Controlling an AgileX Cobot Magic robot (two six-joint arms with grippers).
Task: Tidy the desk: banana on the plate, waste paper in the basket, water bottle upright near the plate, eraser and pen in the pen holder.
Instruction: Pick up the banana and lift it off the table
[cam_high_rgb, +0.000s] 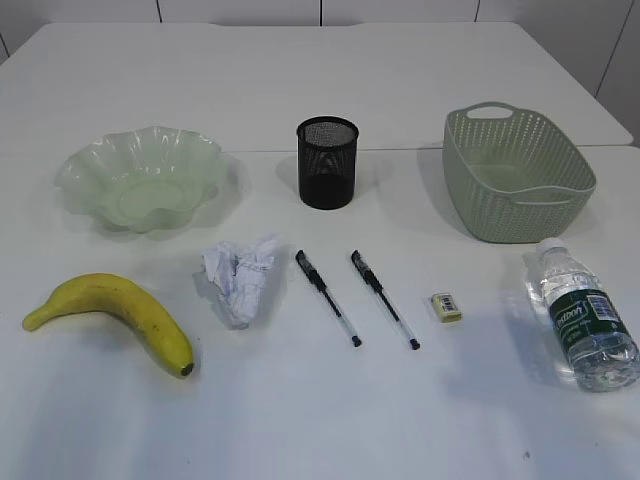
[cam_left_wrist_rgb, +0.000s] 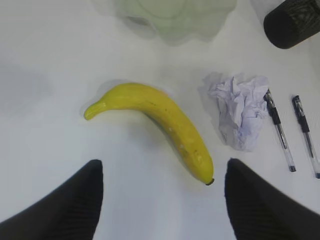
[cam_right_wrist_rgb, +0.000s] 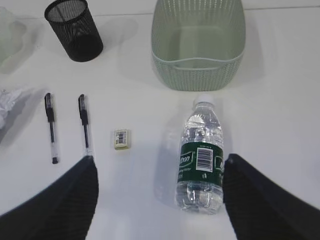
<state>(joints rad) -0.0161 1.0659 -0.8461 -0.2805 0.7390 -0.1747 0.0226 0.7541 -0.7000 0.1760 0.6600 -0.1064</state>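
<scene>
The yellow banana (cam_high_rgb: 110, 315) lies front left, below the wavy green plate (cam_high_rgb: 140, 180). Crumpled waste paper (cam_high_rgb: 240, 278), two pens (cam_high_rgb: 327, 298) (cam_high_rgb: 384, 299) and a small eraser (cam_high_rgb: 446, 307) lie in a row. The water bottle (cam_high_rgb: 585, 315) lies on its side, cap toward the green basket (cam_high_rgb: 515, 175). The black mesh pen holder (cam_high_rgb: 327, 162) stands at centre back. My left gripper (cam_left_wrist_rgb: 163, 162) hovers open over the banana (cam_left_wrist_rgb: 165, 122), its tip near the right finger. My right gripper (cam_right_wrist_rgb: 160, 157) hovers open, the bottle (cam_right_wrist_rgb: 201, 160) beside its right finger.
The white table (cam_high_rgb: 330, 420) continues behind the plate, holder and basket. Neither arm shows in the exterior view. In the right wrist view the eraser (cam_right_wrist_rgb: 121, 138) and the nearer pen (cam_right_wrist_rgb: 85, 125) lie just beyond the left finger.
</scene>
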